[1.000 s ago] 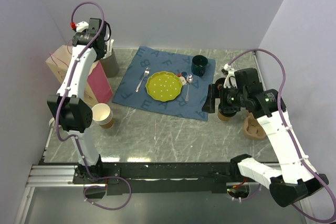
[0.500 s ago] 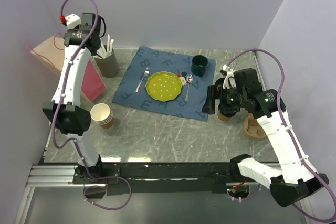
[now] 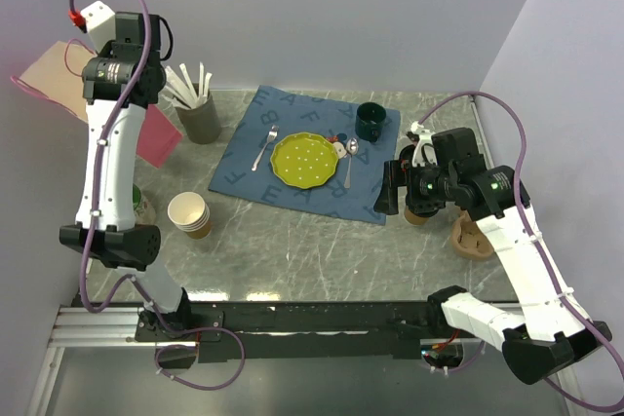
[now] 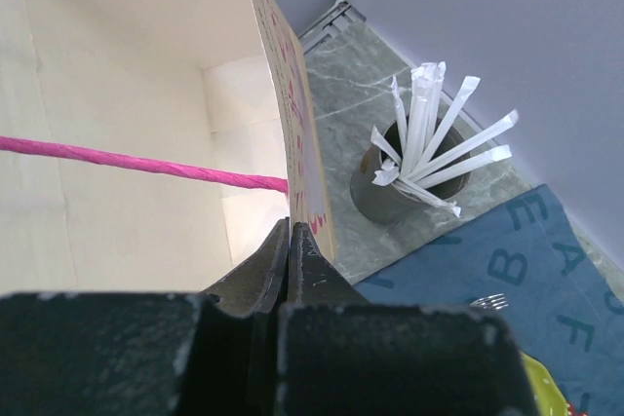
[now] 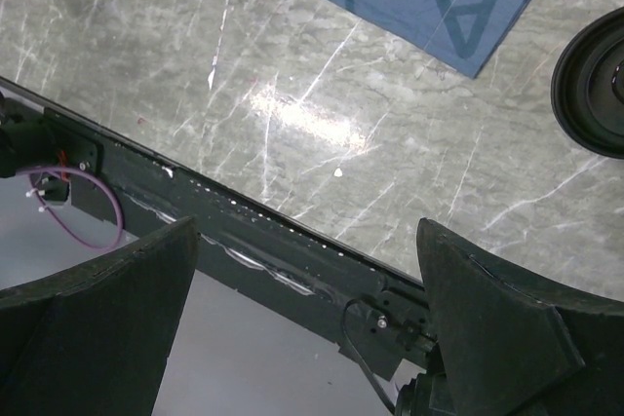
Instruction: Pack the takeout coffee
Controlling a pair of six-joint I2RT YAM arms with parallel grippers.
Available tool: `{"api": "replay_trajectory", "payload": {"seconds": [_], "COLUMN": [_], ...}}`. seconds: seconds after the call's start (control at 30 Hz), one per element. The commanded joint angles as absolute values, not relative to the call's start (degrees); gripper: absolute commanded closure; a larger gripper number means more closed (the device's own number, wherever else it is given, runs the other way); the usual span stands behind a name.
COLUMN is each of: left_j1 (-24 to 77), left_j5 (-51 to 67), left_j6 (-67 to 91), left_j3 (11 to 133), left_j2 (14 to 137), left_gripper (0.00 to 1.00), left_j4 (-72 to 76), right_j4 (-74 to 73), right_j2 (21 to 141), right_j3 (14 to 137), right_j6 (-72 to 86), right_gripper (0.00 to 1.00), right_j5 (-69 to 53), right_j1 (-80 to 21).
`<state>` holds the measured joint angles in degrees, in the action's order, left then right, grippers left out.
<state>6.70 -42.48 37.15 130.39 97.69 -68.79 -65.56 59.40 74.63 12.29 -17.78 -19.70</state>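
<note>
The takeout coffee (image 3: 420, 212), a brown paper cup with a black lid (image 5: 595, 94), stands on the table's right side. My right gripper (image 3: 398, 188) hovers just above and left of it, open and holding nothing. In the right wrist view, its fingers (image 5: 507, 328) frame the table's front edge, and the lid lies at the right border. My left gripper (image 3: 115, 73) is raised at the far left. It is shut on the rim of a beige and pink paper bag (image 3: 54, 80). The left wrist view shows the jaws (image 4: 290, 228) pinching the bag wall (image 4: 292, 114), with the bag's inside (image 4: 117, 75) open.
A grey holder of wrapped straws (image 3: 200, 116) stands beside the bag. Stacked beige paper cups (image 3: 190, 213) sit front left. On the blue cloth (image 3: 244, 168) lie a yellow plate (image 3: 305, 160), a fork and a spoon, with a dark green mug (image 3: 370, 122) behind. A brown cup carrier (image 3: 475, 236) lies right.
My left gripper closed on the bag's rim and lifted it up and to the left, tilting the bag. The right arm and the coffee have not moved.
</note>
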Motion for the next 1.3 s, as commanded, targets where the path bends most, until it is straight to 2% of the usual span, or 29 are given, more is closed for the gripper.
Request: {"api": "replay_trajectory", "payload": {"seconds": [0.0, 0.37, 0.5, 0.7, 0.83, 0.93, 1.27], "left_j1": [6.77, 7.91, 9.31, 16.51, 31.94, 40.22, 57.12], "left_j5": [-42.19, -23.93, -10.94, 2.71, 0.8, 0.18, -2.38], "left_j6": [34.54, 26.81, 22.51, 19.79, 14.51, 12.13, 1.95], "left_j3": [133.68, 130.17, 126.57, 124.63, 126.73, 123.76, 110.32], "left_j2": [92.91, 82.45, 78.76, 80.5, 84.9, 85.87, 81.75], "left_gripper": [0.99, 0.99, 0.99, 0.99, 0.99, 0.99, 0.99], "left_j4": [-66.45, -51.07, -43.96, -44.2, -51.74, -53.69, -54.06], "right_j4": [-67.06, -65.75, -65.13, -63.81, -62.58, -61.61, -62.67], "right_j2": [59.76, 58.36, 57.22, 55.73, 55.11, 53.7, 47.2], "right_j3": [78.39, 80.08, 78.84, 78.75, 79.8, 80.24, 80.16], "right_j6": [11.86, 14.5, 15.12, 16.52, 18.01, 19.07, 22.85], "right_gripper": [0.0, 0.0, 0.0, 0.0, 0.0, 0.0, 0.0], "right_j5": [-17.66, -19.16, -18.02, -15.13, -10.99, -8.97, 5.44], "right_j1": [-20.13, -20.13, -20.13, -20.21, -20.13, -20.04, -20.13]}}
